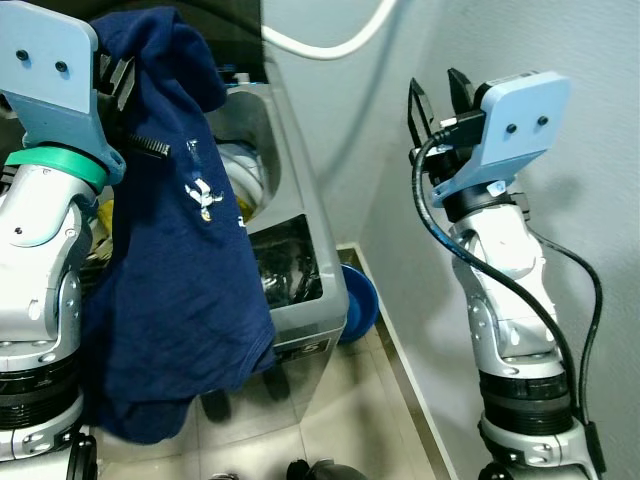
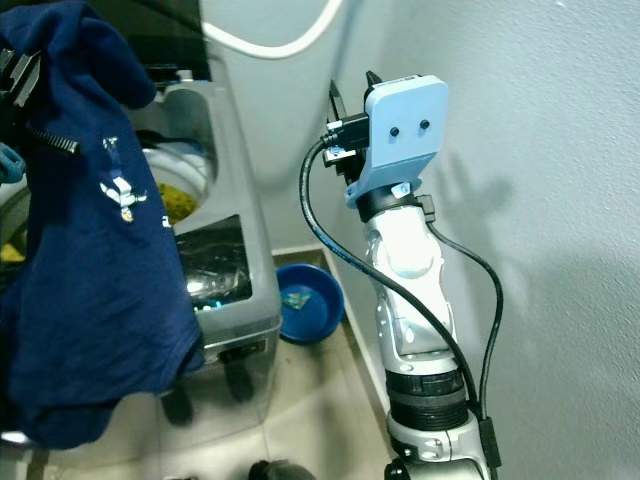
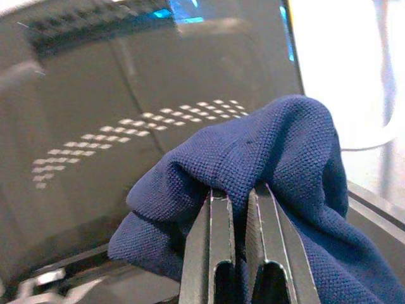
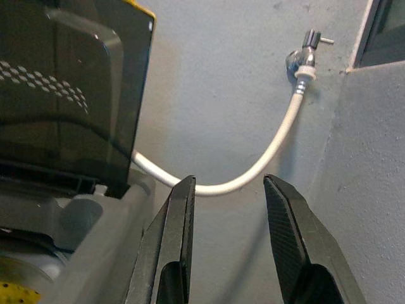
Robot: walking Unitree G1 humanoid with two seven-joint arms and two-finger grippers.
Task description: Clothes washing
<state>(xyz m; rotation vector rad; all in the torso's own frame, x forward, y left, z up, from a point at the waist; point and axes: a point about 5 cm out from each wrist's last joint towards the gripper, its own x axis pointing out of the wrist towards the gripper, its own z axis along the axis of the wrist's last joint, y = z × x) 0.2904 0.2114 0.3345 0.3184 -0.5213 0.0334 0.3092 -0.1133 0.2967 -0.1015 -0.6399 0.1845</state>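
Pale grey-blue plastered walls (image 1: 520, 40) met in a corner, where a metal tap (image 4: 305, 53) fed a white hose (image 4: 266, 161) sagging along the wall. Beige floor tiles (image 1: 350, 410) ran below. A blue basin (image 2: 310, 300) sat on the floor against the wall.

Left arm raised high, left tool (image 3: 239, 209) pinched shut on cloth. Right arm up too, right tool (image 4: 228, 209) spread open.

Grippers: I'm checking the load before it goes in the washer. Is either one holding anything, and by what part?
The left tool pinches a bunched fold of the blue shirt, which hangs below it. The right tool is open, holding nothing.
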